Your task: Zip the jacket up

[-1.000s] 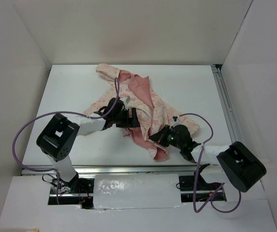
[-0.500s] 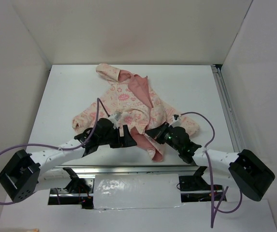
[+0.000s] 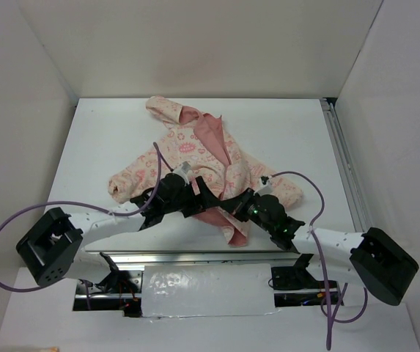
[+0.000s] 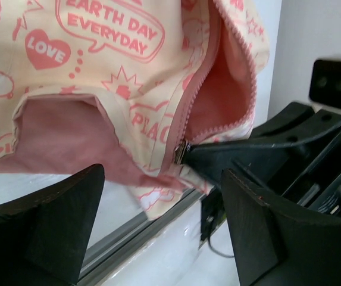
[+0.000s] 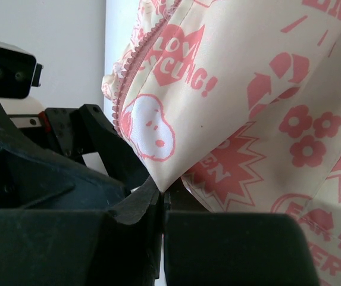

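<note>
The jacket [image 3: 188, 150] lies face up on the white table, hood at the back, front open and showing salmon-pink lining. My left gripper [image 3: 204, 196] hovers open and empty over the lower hem; in the left wrist view [image 4: 160, 193] the pink zipper and its metal slider [image 4: 180, 153] sit just beyond my fingers. My right gripper [image 3: 233, 199] is shut on the jacket's bottom corner beside the zipper end. In the right wrist view [image 5: 162, 193] the printed fabric [image 5: 265, 89] rises from the pinch. The two grippers are close together.
The table's front metal edge [image 3: 195, 257] runs just below the hem. A rail [image 3: 339, 154] lines the right side. White walls enclose the table. Purple cables [image 3: 19, 216] loop from both arms.
My left arm rose and drew back from the hem, then moved forward and right over it again. The jacket kept nearly the same shape, its held corner lifted. My right gripper kept hold of the bottom corner.
</note>
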### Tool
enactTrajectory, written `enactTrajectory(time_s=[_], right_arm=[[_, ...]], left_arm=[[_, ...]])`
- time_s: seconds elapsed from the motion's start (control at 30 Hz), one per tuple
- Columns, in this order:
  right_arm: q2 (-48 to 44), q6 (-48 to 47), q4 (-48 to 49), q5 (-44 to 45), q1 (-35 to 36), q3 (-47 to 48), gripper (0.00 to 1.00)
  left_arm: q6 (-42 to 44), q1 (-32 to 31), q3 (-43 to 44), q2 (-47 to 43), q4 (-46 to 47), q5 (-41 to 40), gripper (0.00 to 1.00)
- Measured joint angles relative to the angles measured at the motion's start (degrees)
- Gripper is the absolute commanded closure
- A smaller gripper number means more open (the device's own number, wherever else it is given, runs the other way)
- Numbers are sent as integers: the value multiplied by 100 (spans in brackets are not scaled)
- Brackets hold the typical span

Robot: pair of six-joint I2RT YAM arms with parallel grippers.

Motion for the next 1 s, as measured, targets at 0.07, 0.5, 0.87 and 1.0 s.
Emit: enactTrajectory(time_s=[0.07,0.5,0.87,1.0], right_arm=[[0,4,-7,-2,0,0,100],[-824,2,-352,87,0,0,100],[-1346,345,-1635,800,310,205,100],[-1335,393,-1974,955,426,428,100]], left_arm=[[-186,-20,59,50,20,-146,9],[-879,-79,81,173,509,-490,19],[-1274,-603,234,240,463,-1285,39],[-1366,-748,332,240,457,-1587,61]])
